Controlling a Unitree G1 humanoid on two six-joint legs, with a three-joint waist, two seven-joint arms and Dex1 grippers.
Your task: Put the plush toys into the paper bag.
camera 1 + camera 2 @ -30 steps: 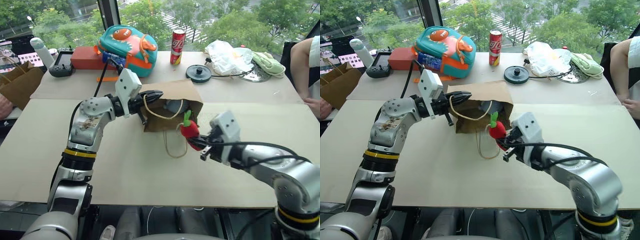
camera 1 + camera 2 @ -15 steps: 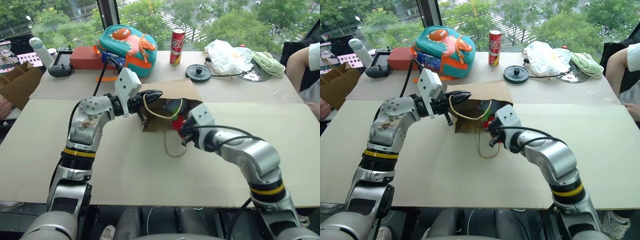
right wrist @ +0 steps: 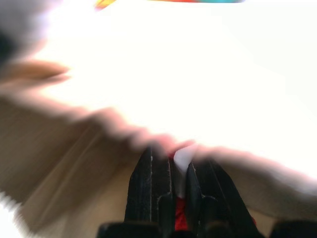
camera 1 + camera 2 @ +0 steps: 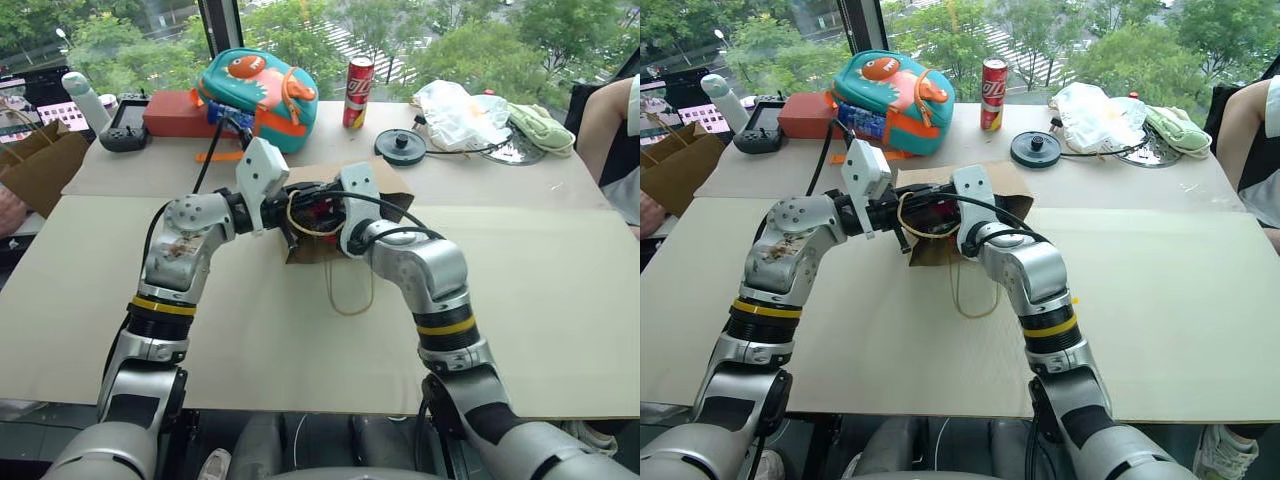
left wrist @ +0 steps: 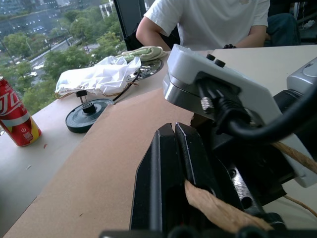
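Note:
The light brown paper bag (image 4: 390,186) lies on its side mid-table, mouth toward me, one cord handle (image 4: 348,296) looped on the tabletop. My left gripper (image 4: 308,191) is shut on the bag's upper cord handle, holding the mouth up; the twisted cord shows between its fingers. My right gripper (image 4: 318,213) reaches into the mouth, shut on the red chili plush toy (image 4: 323,209). The right wrist view shows red (image 3: 180,210) between its fingers (image 3: 151,188), with brown bag wall around them.
Behind the bag stand a teal dinosaur backpack (image 4: 262,90), a red can (image 4: 357,78), a black round disc (image 4: 400,146) and a white plastic bag (image 4: 455,110). A darker brown bag (image 4: 35,165) sits far left. A person's arm (image 4: 603,120) rests at the right edge.
My right arm has swung forward and left, carrying the red plush from in front of the bag into its mouth. The left gripper has held still on the handle.

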